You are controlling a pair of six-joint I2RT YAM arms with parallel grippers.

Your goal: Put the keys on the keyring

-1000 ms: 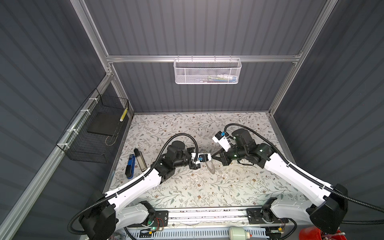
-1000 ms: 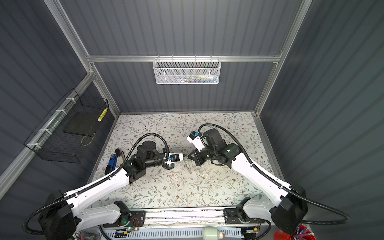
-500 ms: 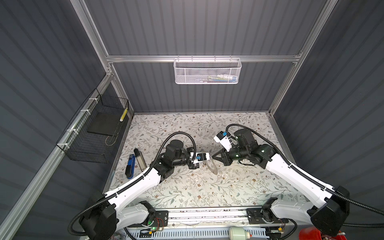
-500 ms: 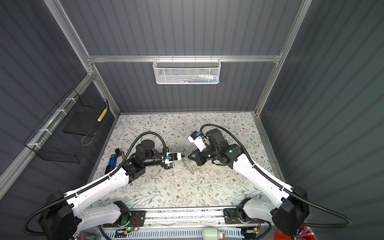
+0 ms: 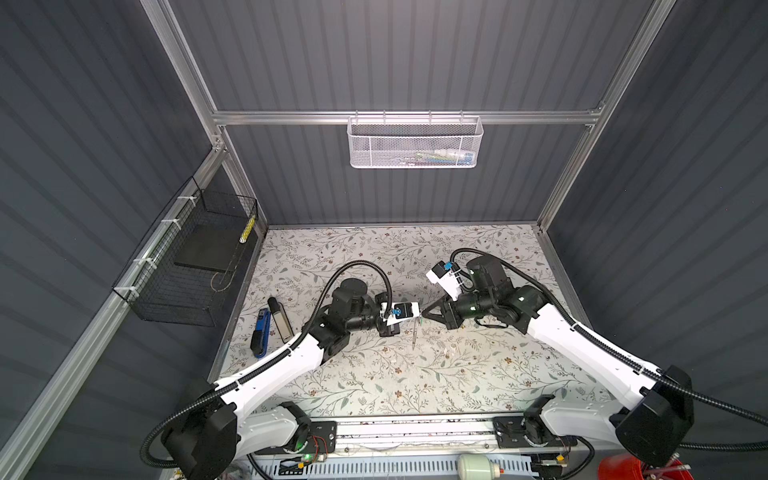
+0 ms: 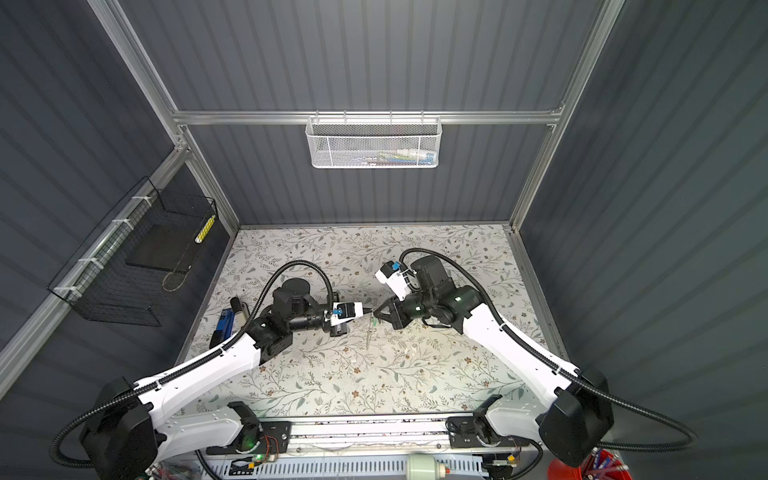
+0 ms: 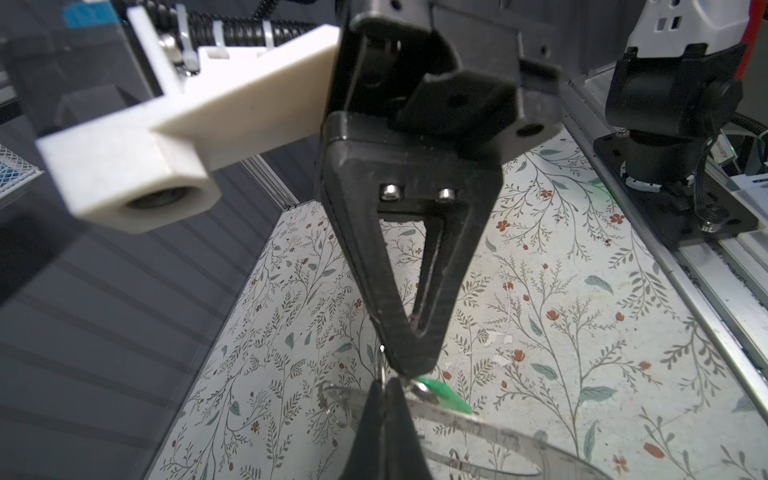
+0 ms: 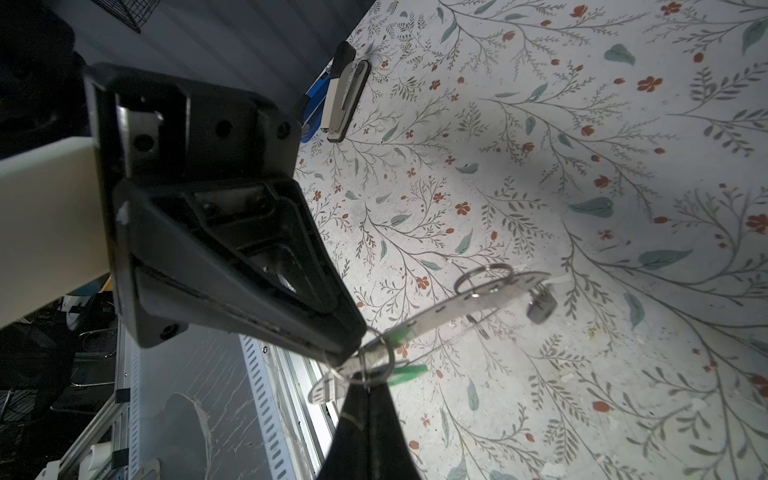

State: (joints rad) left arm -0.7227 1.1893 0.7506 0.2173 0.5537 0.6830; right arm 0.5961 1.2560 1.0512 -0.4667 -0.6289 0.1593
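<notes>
Covering the table, a floral mat (image 5: 374, 386) is seen in both top views. A black wire basket (image 5: 166, 299) is hung on the side wall at 9 o'clock of the mat, and a white mesh basket (image 5: 386, 145) is fixed on the back wall at 12 o'clock.

Near the middle of the mat the two arms are set tip to tip. The left gripper (image 8: 349, 355) is pointed toward 3 o'clock and the right gripper (image 7: 409, 368) toward 9 o'clock. At the 9 o'clock edge of the mat a black and silver stapler (image 5: 279, 319) is laid, and a blue and black tool (image 5: 261, 334) is laid just beside it, nearer to the wall.

The keyring (image 8: 478, 299) is held up above the mat between the two tips. The left gripper is closed on the rim of this plate, as is shown in both wrist views. The right gripper is closed too, with its tip set against a small wire loop (image 8: 376, 355) at the same end of the plate. Whether the loop itself is pinched cannot be told. The green key tag (image 7: 442, 397) is carried at this loop, just beside both tips. A second wire loop (image 8: 482, 274) is hung on the far part of the plate. Next to it a small dark piece (image 8: 540, 307) is seen, too blurred to be named.
</notes>
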